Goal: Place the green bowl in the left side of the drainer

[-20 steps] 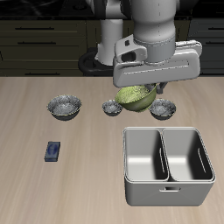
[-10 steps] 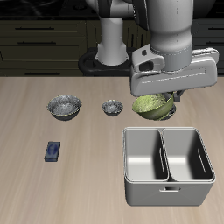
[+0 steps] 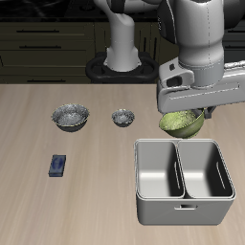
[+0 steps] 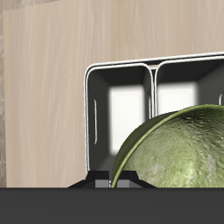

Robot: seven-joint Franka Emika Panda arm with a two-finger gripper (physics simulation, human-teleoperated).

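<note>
Gripper (image 3: 189,111) pinching the green bowl (image 3: 180,122) by its rim, bowl tilted and held clear of the surface (image 3: 38,201), hanging just behind the drainer (image 3: 183,181) back wall. Wrist view: green bowl (image 4: 175,149) fills the foreground, drainer (image 4: 90,122) with both compartments beyond it. Two grey bowls, larger (image 3: 71,117) and small (image 3: 122,118), farther along the surface; small blue object (image 3: 58,166) nearer the front edge

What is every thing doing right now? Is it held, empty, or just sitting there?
Ribbed yellow-green bowl: held in the air by the claw, behind the tub.
Claw: shut on the bowl.
Light-grey two-compartment drainer tub: both compartments empty, resting on the table.
Largest grey speckled bowl: upright, empty, on the table.
Small grey speckled bowl: upright on the table.
Small blue flat object: lying flat.
</note>
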